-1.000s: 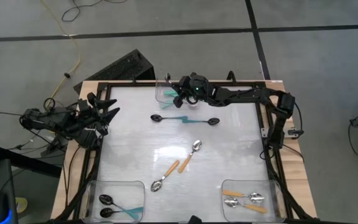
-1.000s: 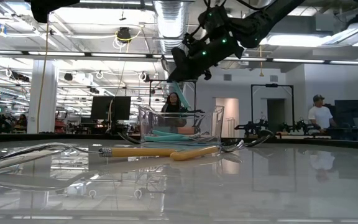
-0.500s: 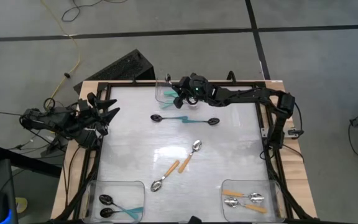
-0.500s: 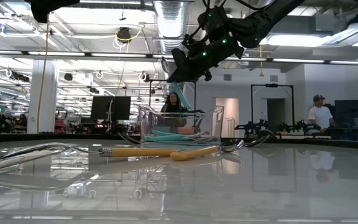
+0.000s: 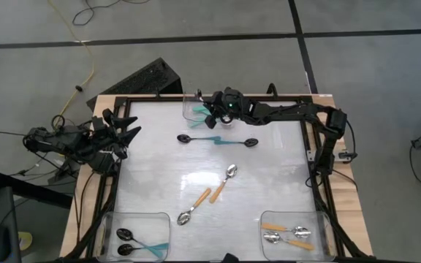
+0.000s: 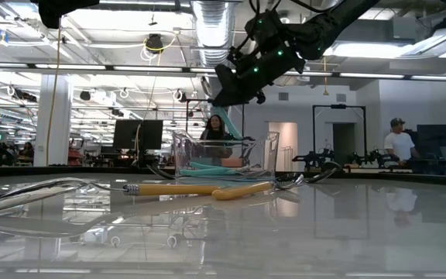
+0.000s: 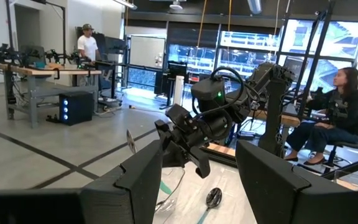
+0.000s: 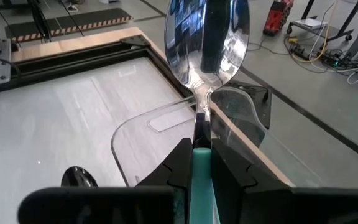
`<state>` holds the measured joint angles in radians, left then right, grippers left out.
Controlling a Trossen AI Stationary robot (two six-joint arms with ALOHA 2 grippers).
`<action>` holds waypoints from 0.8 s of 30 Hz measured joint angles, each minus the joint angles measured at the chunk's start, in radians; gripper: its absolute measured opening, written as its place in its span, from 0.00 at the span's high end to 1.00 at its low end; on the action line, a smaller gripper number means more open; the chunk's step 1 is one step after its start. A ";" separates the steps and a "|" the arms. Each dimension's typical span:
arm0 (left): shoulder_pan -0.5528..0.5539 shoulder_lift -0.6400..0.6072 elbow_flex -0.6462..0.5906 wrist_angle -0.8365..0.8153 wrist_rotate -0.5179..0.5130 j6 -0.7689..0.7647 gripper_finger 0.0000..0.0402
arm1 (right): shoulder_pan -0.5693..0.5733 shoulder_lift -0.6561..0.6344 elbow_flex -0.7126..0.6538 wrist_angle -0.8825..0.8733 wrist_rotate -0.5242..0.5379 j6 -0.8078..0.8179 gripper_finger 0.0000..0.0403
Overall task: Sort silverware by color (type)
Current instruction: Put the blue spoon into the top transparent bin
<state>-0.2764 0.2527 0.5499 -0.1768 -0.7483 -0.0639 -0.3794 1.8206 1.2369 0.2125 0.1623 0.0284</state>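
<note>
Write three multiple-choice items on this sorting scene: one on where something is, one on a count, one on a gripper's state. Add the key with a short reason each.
1. Where is the right gripper?
A. over the clear bin at the table's far edge
B. over the bin of orange spoons
C. off the table

2. How many orange-handled spoons lie loose on the middle of the table?
A. none
B. two
C. five

3. What is the right gripper doing?
A. standing open and empty
B. shut on a teal-handled silver spoon
C. shut on a black spoon

Key: 1 A, the high view puts it above the far bin. 2 B, two lie side by side at mid-table. 3 B, the right wrist view shows a teal handle pinched between the fingers, silver bowl beyond them.
</note>
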 joint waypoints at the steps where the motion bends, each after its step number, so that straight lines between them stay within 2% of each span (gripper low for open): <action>1: 0.000 0.000 0.000 0.000 0.000 0.000 0.53 | 0.000 0.000 0.000 0.005 0.000 0.000 0.85; 24: 0.000 0.000 0.000 -0.002 0.000 0.000 0.53 | -0.003 0.007 0.000 -0.001 0.022 0.006 0.84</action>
<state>-0.2762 0.2527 0.5499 -0.1790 -0.7486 -0.0635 -0.3820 1.8273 1.2366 0.2116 0.1839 0.0340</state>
